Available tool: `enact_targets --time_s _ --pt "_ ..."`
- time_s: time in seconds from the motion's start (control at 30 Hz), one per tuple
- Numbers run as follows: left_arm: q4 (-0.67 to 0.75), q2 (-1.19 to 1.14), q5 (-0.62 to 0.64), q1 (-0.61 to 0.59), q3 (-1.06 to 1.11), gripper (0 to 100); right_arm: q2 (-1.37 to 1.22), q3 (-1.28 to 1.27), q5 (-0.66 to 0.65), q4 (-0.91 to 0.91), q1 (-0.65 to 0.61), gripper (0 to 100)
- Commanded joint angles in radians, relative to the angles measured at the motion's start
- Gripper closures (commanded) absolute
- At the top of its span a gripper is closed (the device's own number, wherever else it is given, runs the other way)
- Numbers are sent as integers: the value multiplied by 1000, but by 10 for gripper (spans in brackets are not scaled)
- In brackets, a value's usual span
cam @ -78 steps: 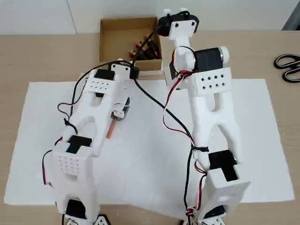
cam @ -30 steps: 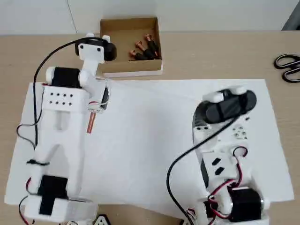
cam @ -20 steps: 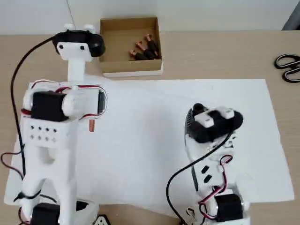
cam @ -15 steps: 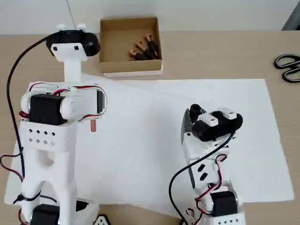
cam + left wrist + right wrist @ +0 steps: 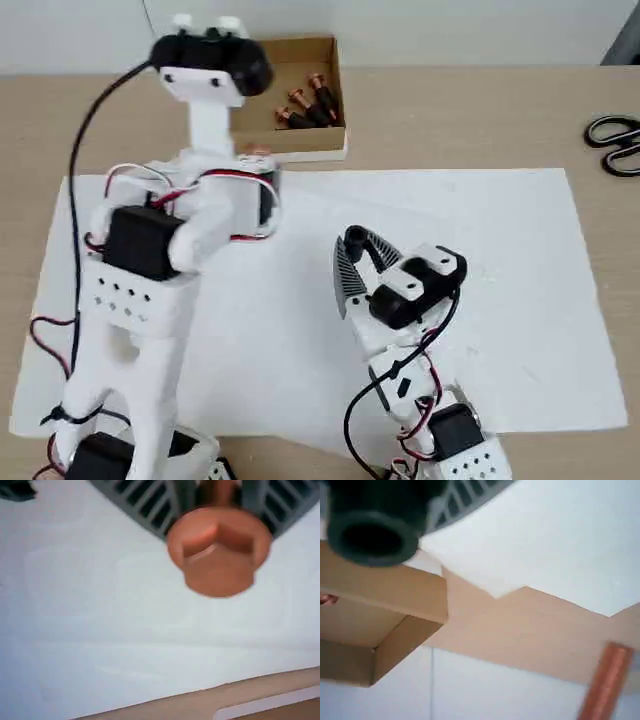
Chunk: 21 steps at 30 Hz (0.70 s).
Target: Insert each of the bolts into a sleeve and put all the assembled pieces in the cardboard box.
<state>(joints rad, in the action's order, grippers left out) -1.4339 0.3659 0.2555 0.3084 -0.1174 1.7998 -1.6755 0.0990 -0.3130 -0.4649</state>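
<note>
The left gripper (image 5: 217,491) has its ribbed grey fingers (image 5: 135,500) pinched onto a copper-coloured bolt (image 5: 217,550). In the left wrist view the round head sits right up close with the shank running back between the jaws. From the high view, a bit of that bolt (image 5: 256,151) peeks out from under the left arm, above the far edge of the white paper sheet (image 5: 500,250) and just in front of the near wall of the cardboard box (image 5: 338,60).

Over to the right gripper (image 5: 358,262), which hangs above the middle of the sheet, its dark ribbed fingers (image 5: 345,285) pointing toward the far left corner of the tabletop (image 5: 450,110). In its own wrist view it is clamped on a black sleeve (image 5: 372,532), the open bore facing the camera. Beyond the sleeve that view shows the box's brown wall (image 5: 385,600) and, off to one side, the copper shank of the bolt (image 5: 606,680), well apart from the sleeve. Bolt and sleeve are not yet joined.

The box sits at the far edge of the tabletop, left of centre, just beyond the far edge of the paper. A small cluster of assembled pieces (image 5: 310,103), black sleeves with copper heads showing, lies against its right wall.

A pair of black-handled scissors (image 5: 615,140) rests at the right edge of the tabletop, off the sheet and well away from both arms. No print on the box can be made out.
</note>
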Motion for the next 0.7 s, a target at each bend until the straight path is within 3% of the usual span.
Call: enact_targets --time_s 0.0,0.4,0.67 --pt "89 35 3 57 -4 994 15 -8 9 22 -12 995" --pt "273 43 2 97 225 994 16 -8 9 -113 -10 995" --pt "806 282 2 144 730 994 16 -8 9 -114 -10 995"
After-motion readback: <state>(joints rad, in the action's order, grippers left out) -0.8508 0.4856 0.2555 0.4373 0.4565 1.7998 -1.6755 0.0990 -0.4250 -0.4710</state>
